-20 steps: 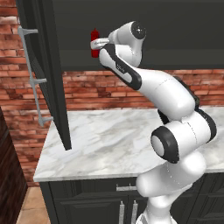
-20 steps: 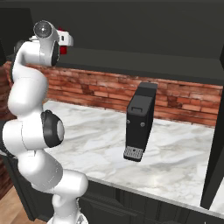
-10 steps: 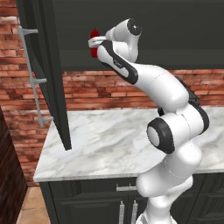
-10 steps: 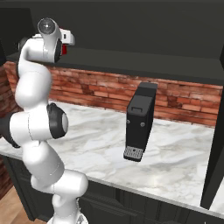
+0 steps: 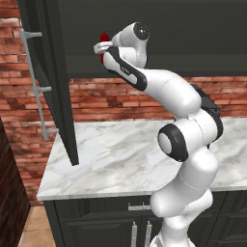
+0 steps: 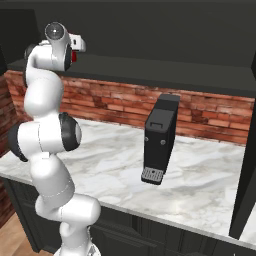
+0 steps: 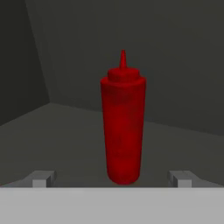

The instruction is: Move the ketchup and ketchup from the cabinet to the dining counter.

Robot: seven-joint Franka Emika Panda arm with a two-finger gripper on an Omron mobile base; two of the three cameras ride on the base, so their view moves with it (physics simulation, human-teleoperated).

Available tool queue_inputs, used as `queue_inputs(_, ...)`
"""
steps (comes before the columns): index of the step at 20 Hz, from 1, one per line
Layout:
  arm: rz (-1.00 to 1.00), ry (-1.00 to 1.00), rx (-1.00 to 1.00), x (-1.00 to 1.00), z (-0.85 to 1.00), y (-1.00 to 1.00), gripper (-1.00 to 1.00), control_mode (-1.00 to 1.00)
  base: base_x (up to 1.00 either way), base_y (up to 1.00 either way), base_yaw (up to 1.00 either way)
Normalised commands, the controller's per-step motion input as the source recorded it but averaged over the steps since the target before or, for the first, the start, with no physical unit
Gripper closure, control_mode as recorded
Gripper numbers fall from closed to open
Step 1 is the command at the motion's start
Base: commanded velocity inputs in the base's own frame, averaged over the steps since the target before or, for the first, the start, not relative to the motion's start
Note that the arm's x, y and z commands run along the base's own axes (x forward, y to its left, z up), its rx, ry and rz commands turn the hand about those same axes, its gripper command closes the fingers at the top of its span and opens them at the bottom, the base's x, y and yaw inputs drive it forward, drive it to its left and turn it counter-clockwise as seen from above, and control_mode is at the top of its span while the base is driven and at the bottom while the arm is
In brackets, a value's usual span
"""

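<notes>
Ketchup (image 7: 123,127) stands upright inside cabinet (image 7: 65,52), in front of spread jaws.

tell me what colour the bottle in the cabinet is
Bright red all over, the ketchup bottle shows best in the hand view.

1. No words, numbers or signs can be read anywhere.
2. The red ketchup bottle (image 7: 123,127) is plain red, with no label on it.
3. The black box (image 6: 160,139) on the tabletop (image 6: 200,175) has no writing that can be read.
</notes>
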Motion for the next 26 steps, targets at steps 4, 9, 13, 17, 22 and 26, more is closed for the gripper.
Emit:
queue_inputs(4, 0.0, 0.0, -0.01, 0.27, 0.0, 0.02, -1.0, -1.0, 0.0, 0.0, 0.0)
queue_inputs(9, 0.0, 0.0, -0.02, 0.21, 0.0, 0.03, -1.0, -1.0, 0.0, 0.0, 0.0)
queue_inputs(13, 0.0, 0.0, -0.02, 0.17, 0.0, 0.11, -1.0, -1.0, 0.0, 0.0, 0.0)
queue_inputs(17, 0.0, 0.0, -0.02, 0.23, -0.03, 0.14, -1.0, -1.0, 0.0, 0.0, 0.0)
queue_inputs(22, 0.0, 0.0, -0.01, 0.19, 0.0, 0.07, -1.0, -1.0, 0.0, 0.0, 0.0)
queue_inputs(26, 0.0, 0.0, -0.01, 0.11, 0.0, 0.04, -1.0, -1.0, 0.0, 0.0, 0.0)
